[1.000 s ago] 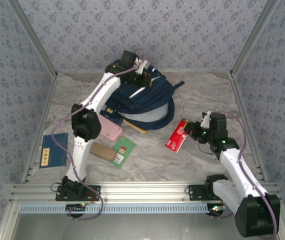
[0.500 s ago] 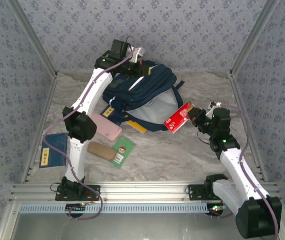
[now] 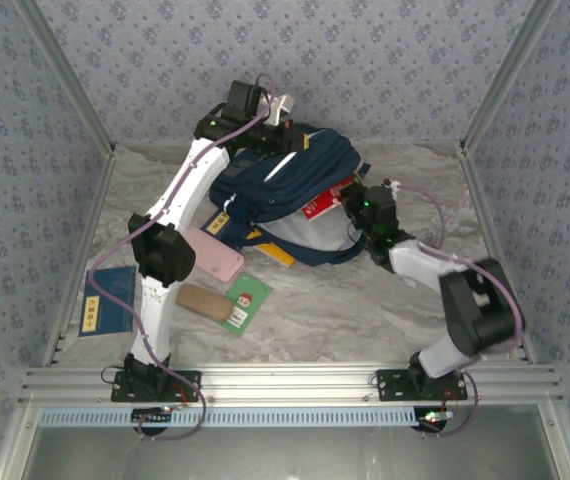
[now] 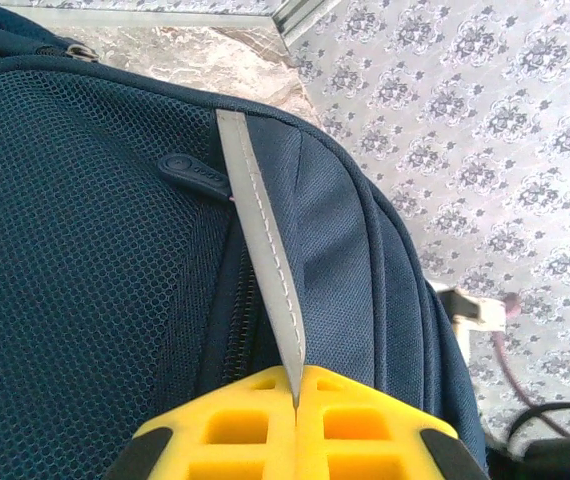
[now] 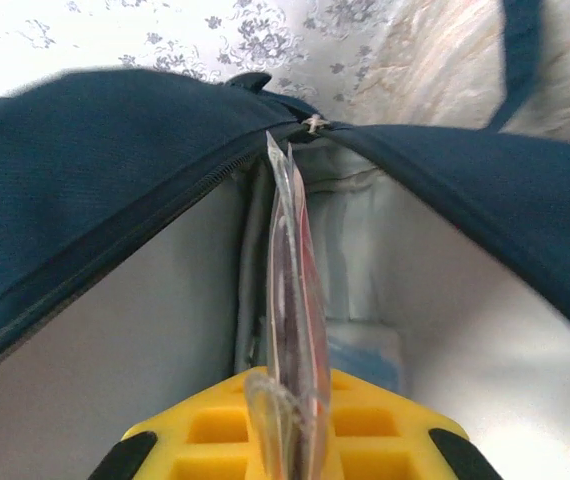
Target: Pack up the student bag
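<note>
Navy student bag point(image 3: 265, 188) gapes around edge-on red packet point(image 5: 295, 290) in right gripper point(image 5: 287, 405).

Enclosure seen from above. The desk point(image 3: 365, 320), with a pale marble-veined top, is closed in on three sides by panels papered grey-blue with a small repeating floral motif: far wall point(image 3: 365, 60), left wall point(image 3: 15, 200), right wall point(image 3: 565, 180). Slanting aluminium posts point(image 3: 68, 80) mark the far corners. A ribbed aluminium rail point(image 3: 295, 380) runs along the near edge. Lighting is even and soft, with faint shadows.
</note>
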Tool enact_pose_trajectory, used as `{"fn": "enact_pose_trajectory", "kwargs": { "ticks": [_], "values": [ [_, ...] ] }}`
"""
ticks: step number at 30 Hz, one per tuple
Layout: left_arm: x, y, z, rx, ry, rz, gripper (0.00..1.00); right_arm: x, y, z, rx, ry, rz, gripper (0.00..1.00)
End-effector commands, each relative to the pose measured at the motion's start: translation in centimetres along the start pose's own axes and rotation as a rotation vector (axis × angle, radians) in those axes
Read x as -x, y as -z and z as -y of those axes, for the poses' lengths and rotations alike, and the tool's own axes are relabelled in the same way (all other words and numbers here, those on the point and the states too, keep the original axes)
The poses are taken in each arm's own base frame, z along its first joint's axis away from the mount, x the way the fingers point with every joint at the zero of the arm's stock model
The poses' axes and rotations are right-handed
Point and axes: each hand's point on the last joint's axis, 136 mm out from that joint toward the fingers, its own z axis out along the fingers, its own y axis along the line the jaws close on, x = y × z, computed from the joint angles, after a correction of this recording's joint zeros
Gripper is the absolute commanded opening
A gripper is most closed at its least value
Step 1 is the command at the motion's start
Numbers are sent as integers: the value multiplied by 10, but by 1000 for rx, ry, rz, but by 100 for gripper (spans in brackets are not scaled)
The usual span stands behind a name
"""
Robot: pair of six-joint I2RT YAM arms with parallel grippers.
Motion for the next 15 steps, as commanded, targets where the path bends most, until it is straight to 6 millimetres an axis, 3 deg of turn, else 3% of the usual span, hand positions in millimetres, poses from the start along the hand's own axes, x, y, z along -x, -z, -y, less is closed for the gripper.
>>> {"fn": "enact_pose_trajectory", "kwargs": {
  "ticks": [1, 2, 4, 5, 7, 9, 15],
  "values": [
    [31, 31, 67, -173, -112, 119, 0, 1, -44, -44, 138, -89, 82, 0],
    [33, 31, 68, -177, -107, 125, 0, -9, -61, -44, 131, -87, 69, 6],
    [38, 31, 68, -185, -103, 137, 0, -29, -96, -49, 136, -76, 45, 39],
    [39, 31, 67, -189, -100, 140, 0, -40, -111, -49, 125, -59, 19, 50],
    [42, 32, 62, -189, -92, 145, 0, -54, -131, -33, 50, -31, -5, 57],
    [44, 32, 56, -186, -81, 145, 0, -64, -135, -29, 35, 6, -24, 61],
    [48, 34, 41, -171, -61, 146, 0, -51, -112, -42, 91, 107, -54, 69]
  ]
}}
